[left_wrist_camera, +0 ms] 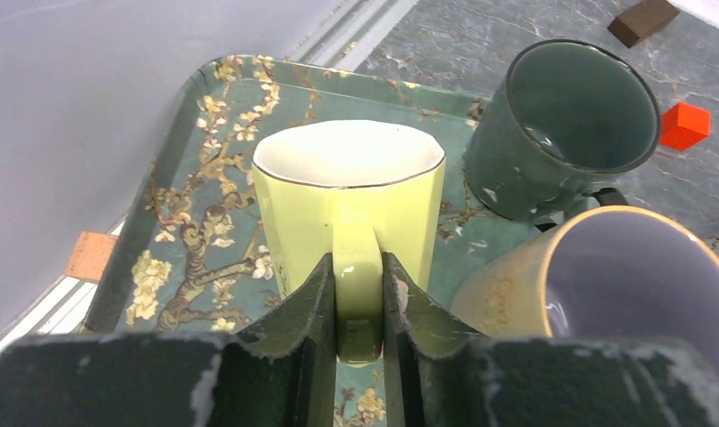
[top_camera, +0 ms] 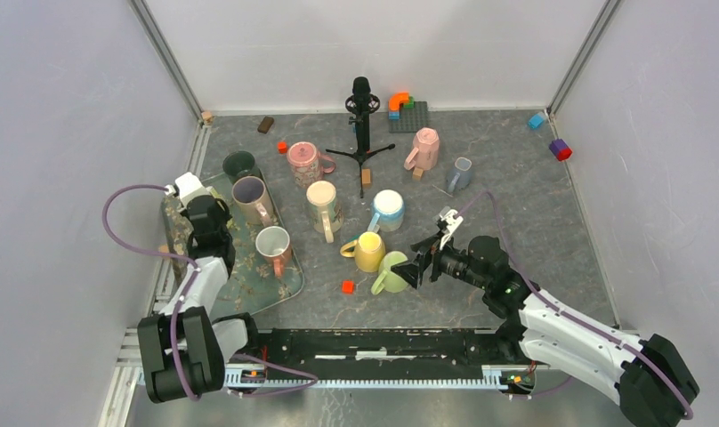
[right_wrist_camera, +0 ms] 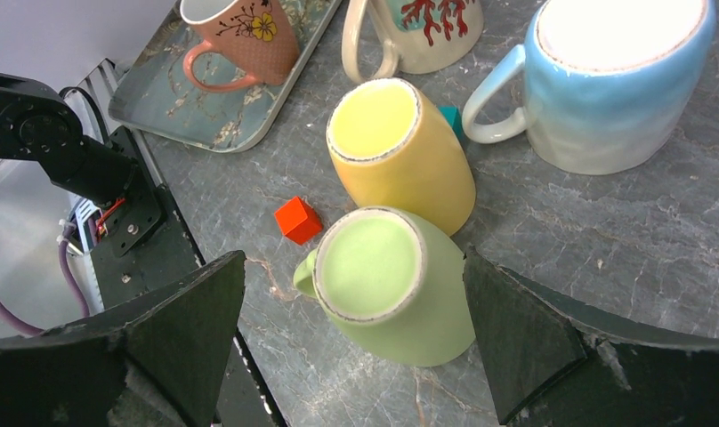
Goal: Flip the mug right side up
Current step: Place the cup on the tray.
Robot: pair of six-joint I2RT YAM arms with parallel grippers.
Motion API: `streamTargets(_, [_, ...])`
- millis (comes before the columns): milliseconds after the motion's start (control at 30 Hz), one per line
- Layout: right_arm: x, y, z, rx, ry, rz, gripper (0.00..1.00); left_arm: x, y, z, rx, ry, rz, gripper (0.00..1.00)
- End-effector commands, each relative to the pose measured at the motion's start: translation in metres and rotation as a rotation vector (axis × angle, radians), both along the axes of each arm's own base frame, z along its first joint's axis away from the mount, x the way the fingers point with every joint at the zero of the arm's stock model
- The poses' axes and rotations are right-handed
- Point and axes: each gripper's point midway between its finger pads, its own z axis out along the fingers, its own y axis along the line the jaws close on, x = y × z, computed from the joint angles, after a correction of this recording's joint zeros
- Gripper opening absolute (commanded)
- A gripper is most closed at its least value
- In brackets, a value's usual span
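A light green mug [right_wrist_camera: 387,289] stands mouth down on the grey table, base up, handle [right_wrist_camera: 307,276] pointing left. My right gripper [right_wrist_camera: 354,267] hangs open over it with one finger on each side, touching nothing; in the top view the gripper [top_camera: 416,267] is just right of this mug [top_camera: 390,274]. My left gripper [left_wrist_camera: 356,267] is shut on the handle of a lime-yellow mug [left_wrist_camera: 349,191], which is held tilted above the floral tray [left_wrist_camera: 173,222]. In the top view the left gripper [top_camera: 206,216] hides that mug.
A yellow mug [right_wrist_camera: 400,151] and a blue mug [right_wrist_camera: 605,80] stand mouth down just beyond the green one, with a red cube [right_wrist_camera: 297,219] beside it. On the tray are a dark green mug [left_wrist_camera: 561,124], a beige mug [left_wrist_camera: 605,285] and a pink mug [top_camera: 274,247]. A microphone stand [top_camera: 362,124] is at the back.
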Motion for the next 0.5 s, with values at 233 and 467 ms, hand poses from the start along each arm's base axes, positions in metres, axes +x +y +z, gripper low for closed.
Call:
streamTargets(233, [-0.001,-0.003,0.005,0.047,-0.028,-0.019,0.97,0.018,0.005,0.059,0.175,-0.283,-0.035,0.02])
streamTargets(467, [-0.002,-0.007,-0.001,0.06,-0.023,-0.039,0.97,0.027,0.001,0.044,0.18,-0.242,-0.081,0.02])
